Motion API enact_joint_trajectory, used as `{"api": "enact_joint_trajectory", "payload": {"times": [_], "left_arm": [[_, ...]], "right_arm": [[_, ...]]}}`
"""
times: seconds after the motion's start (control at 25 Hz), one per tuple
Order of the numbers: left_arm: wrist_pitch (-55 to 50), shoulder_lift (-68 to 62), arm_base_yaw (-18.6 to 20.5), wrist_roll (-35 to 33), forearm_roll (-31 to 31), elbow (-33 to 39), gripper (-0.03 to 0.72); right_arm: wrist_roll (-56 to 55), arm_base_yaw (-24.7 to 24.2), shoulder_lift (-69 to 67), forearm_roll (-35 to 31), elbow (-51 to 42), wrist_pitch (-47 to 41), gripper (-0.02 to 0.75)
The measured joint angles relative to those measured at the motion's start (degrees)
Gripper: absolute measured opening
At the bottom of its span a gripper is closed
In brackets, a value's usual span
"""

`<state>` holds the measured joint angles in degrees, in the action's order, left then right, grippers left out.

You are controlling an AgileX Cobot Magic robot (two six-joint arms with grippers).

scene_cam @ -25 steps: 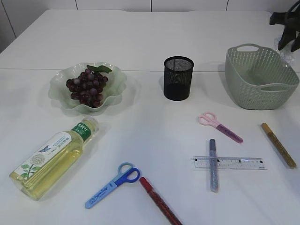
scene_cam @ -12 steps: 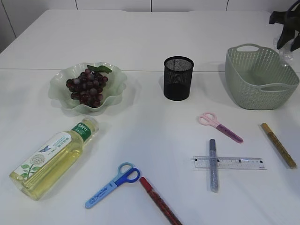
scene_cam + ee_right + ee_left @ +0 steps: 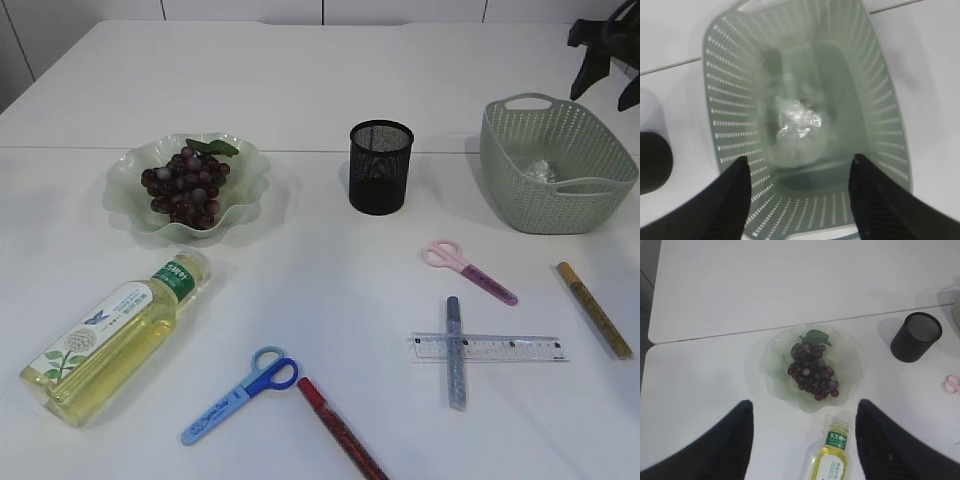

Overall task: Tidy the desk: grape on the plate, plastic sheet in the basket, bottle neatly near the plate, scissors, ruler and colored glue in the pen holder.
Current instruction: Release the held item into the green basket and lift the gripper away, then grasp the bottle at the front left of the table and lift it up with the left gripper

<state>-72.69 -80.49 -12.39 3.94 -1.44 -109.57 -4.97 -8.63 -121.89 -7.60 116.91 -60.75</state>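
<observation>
Left hand (image 3: 802,440) open, hovering above grapes (image 3: 812,371) on plate (image 3: 850,357); crumpled plastic sheet (image 3: 799,121) lies inside basket (image 3: 730,120) under open, empty right hand (image 3: 797,197): lift straight up, clearing basket rim before reaching deskward.

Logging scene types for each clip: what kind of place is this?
Probably a staged desk-tidying setup on a plain white table: stationery such as a ruler beside a mesh pen holder and a basket.

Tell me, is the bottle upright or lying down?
Lying down. The bottle rests on its side on the table, cap toward the plate.
</observation>
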Motion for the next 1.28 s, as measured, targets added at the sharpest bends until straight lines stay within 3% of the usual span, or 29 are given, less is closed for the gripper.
{"api": "enact_joint_trajectory", "payload": {"times": [0.16,0.4,0.68,0.88,1.08,1.28], "left_arm": [[0.0,0.0,0.0,0.0,0.0,0.0,0.468],[0.0,0.0,0.0,0.0,0.2,0.0,0.468],[0.0,0.0,0.0,0.0,2.8,0.5,0.468],[0.0,0.1,0.0,0.0,3.9,6.6,0.475],[0.0,-0.5,-0.2,0.0,3.9,16.0,0.557],[0.2,-4.1,-3.8,-0.2,3.1,21.4,0.580]], "right_arm": [[0.0,0.0,0.0,0.0,0.0,-0.8,0.491],[0.1,0.0,0.0,-0.1,0.0,-9.2,0.491],[0.5,0.0,0.0,0.4,0.0,-10.0,0.491],[0.5,0.0,3.3,0.5,-0.7,-10.1,0.491],[0.6,0.0,10.2,-1.7,-4.2,-10.3,0.491],[0.9,0.0,17.9,-3.8,-10.0,-10.5,0.491]]}}
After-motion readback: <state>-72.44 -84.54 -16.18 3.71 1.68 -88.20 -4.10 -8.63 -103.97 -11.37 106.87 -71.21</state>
